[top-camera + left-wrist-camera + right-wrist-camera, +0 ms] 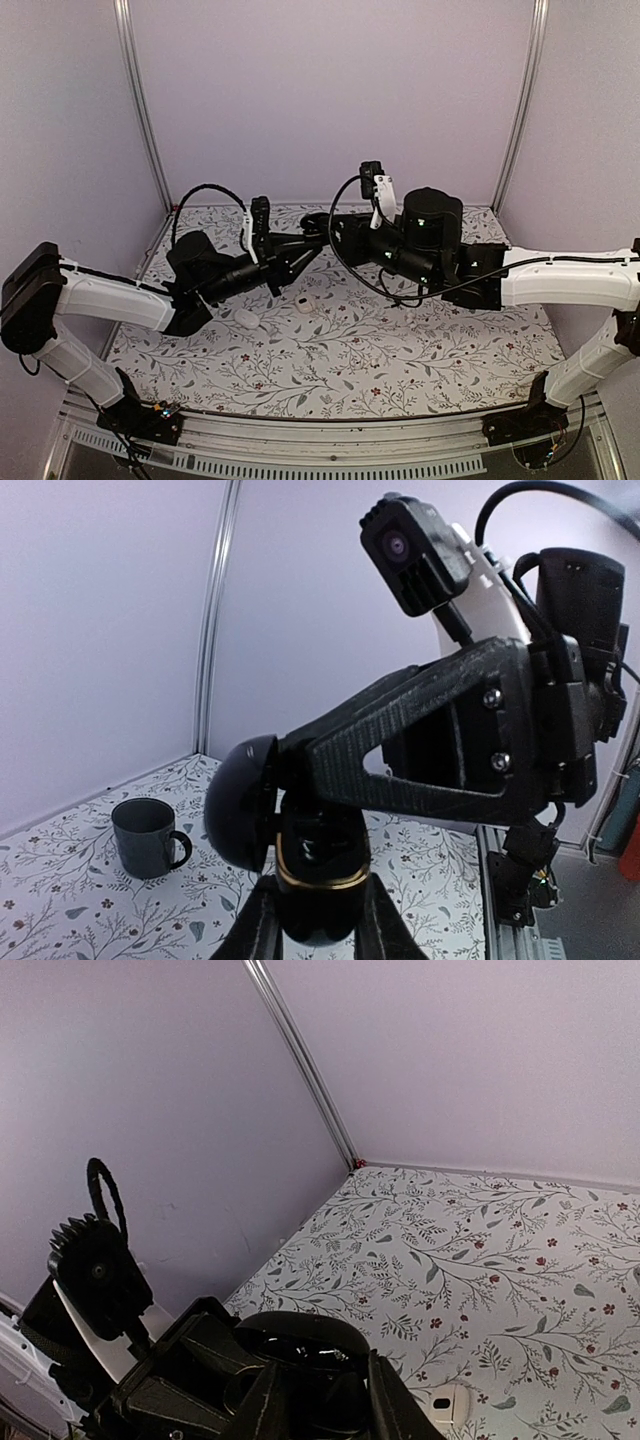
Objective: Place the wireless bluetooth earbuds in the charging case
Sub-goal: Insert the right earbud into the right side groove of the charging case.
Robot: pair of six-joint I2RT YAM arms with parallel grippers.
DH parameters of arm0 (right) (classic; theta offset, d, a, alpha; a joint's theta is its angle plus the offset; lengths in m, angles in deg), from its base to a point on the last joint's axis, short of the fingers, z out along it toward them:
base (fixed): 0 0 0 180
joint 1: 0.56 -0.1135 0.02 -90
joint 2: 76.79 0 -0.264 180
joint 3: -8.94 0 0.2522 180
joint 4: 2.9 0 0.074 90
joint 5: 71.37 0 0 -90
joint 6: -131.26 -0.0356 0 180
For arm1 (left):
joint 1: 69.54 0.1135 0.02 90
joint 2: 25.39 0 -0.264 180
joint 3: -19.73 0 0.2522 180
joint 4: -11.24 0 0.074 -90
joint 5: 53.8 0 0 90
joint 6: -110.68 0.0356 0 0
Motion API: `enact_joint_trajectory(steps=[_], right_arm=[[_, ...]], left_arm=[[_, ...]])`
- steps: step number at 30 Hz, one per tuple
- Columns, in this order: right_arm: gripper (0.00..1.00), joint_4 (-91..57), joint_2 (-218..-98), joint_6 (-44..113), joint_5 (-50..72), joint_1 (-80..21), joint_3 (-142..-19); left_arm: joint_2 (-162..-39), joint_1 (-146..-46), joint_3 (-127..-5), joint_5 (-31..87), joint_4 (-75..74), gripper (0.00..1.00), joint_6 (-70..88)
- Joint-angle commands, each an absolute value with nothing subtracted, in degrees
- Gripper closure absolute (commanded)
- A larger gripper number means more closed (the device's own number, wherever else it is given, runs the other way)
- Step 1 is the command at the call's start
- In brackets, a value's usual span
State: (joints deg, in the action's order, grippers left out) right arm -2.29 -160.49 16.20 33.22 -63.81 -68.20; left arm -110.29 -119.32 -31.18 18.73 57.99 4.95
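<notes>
My left gripper [318, 930] is shut on a black charging case [320, 880] with a gold rim and holds it above the table. Its domed lid [243, 800] hangs open to the left. The two grippers meet mid-table [320, 237]. My right gripper [330, 1400] reaches over the case's open mouth [300, 1335]. Its fingers [430, 730] are part open, right at the opening. The case's inside is mostly hidden by the fingers.
A white oval thing [247, 318] and a small white rounded-square thing [305, 305] lie on the floral table below the grippers. The square one also shows in the right wrist view [445, 1400]. A black mug [148, 837] stands near the wall.
</notes>
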Motion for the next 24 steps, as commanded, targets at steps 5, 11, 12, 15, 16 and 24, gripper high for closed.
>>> enact_joint_trajectory(steps=[5, 11, 12, 15, 16, 24], right_arm=[[0.71, -10.3, -162.8, 11.1, 30.4, -64.6, -71.8], [0.63, -14.3, -162.7, 8.0, 30.8, -64.6, -72.7], [0.62, -15.1, -162.7, 7.6, 31.0, -64.6, -73.1], [0.59, -17.6, -162.6, 5.8, 31.5, -64.5, -73.6], [0.58, -18.9, -162.6, 5.1, 31.8, -64.4, -73.6], [0.54, -24.3, -162.6, -0.3, 31.5, -62.7, -76.9]], left_arm=[[-112.2, -120.6, -31.8, 21.1, 59.7, 1.00, 6.5], [-113.2, -121.0, -30.5, 22.8, 61.3, 1.00, 5.8], [-113.2, -121.0, -30.3, 23.0, 61.6, 1.00, 5.8], [-113.4, -121.2, -29.7, 23.7, 62.4, 1.00, 5.5], [-113.5, -121.2, -29.6, 23.9, 62.7, 1.00, 5.3], [-115.3, -121.2, -29.1, 24.0, 66.0, 1.00, 3.4]])
